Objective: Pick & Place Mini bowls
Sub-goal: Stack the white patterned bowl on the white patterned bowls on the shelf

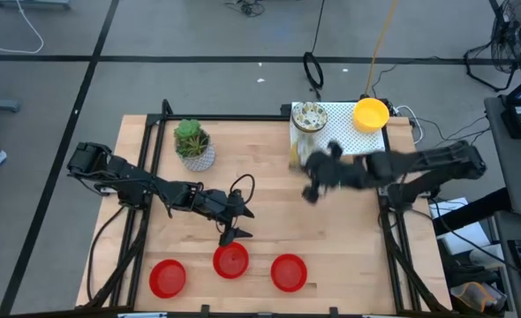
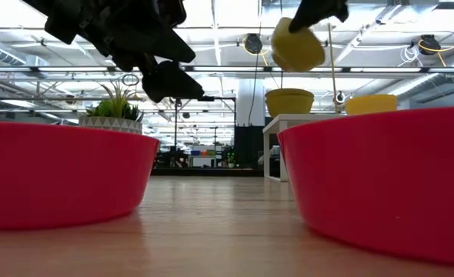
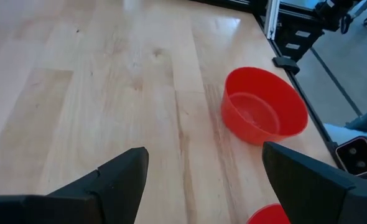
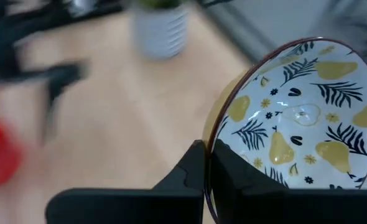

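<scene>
Whitish pear-and-leaf patterned mini bowl [image 4: 298, 118], yellow outside, dark-rimmed

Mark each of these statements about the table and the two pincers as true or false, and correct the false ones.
1. Three red bowls sit along the table's near edge: left, middle, right. True.
2. The right pincer is shut on a patterned bowl. True.
3. The left pincer holds a red bowl. False: it is open and empty, above the middle red bowl.
4. The potted plant stands on the white mat. False: it stands on the bare wood; the white mat carries a yellow bowl and a second patterned bowl.
5. The held bowl is off the table. True.
</scene>
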Tool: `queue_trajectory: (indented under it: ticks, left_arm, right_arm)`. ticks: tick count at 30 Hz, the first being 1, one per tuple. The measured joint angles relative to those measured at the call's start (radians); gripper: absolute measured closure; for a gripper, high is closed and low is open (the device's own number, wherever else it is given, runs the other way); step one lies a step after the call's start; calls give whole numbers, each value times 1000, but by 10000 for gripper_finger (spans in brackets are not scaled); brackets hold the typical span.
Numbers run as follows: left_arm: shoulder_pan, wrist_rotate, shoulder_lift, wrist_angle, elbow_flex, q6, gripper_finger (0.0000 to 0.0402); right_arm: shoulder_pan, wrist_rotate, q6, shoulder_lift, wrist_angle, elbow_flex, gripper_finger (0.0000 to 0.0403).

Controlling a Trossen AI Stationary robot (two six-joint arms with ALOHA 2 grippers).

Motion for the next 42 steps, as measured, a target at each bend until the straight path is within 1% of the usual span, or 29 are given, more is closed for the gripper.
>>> queue_trajectory:
  ticks: [3, 5, 8, 10, 13, 18, 23, 28, 32, 38, 42]
  left_arm:
    - [0, -2, 0, 8, 0, 31, 82]
    - [0, -21, 0, 21, 0, 55, 82]
    - [3, -56, 0, 35, 0, 82, 82]
    - [8, -70, 0, 34, 0, 88, 82]
    - [26, -69, 0, 34, 0, 89, 82]
    - [62, -69, 0, 32, 0, 88, 82]
    - [91, -69, 0, 28, 0, 85, 82]
    - [108, -69, 0, 6, 0, 77, 82]
    - [113, -68, 0, 1, 0, 77, 82]
    - [113, -68, 0, 0, 0, 76, 82]
    - [113, -66, 0, -1, 0, 74, 82]
  right_arm:
    - [-151, -1, -91, -13, 55, 2, 403]
    - [-249, -11, -142, -6, 72, 2, 403]
    - [-378, -116, -173, 17, 112, 2, 403]
    - [-443, -175, -188, 35, 115, 1, 403]
    - [-500, -198, -230, 67, 141, 1, 403]
    - [-535, -252, -308, 104, 170, 1, 403]
    - [-547, -239, -376, 105, 172, 0, 402]
    - [-550, -237, -383, 105, 155, 0, 401]
    - [-548, -240, -393, 106, 105, 0, 401]
    - [-549, -238, -392, 105, 116, 0, 399]
    - [-549, -238, -398, 105, 119, 0, 380]
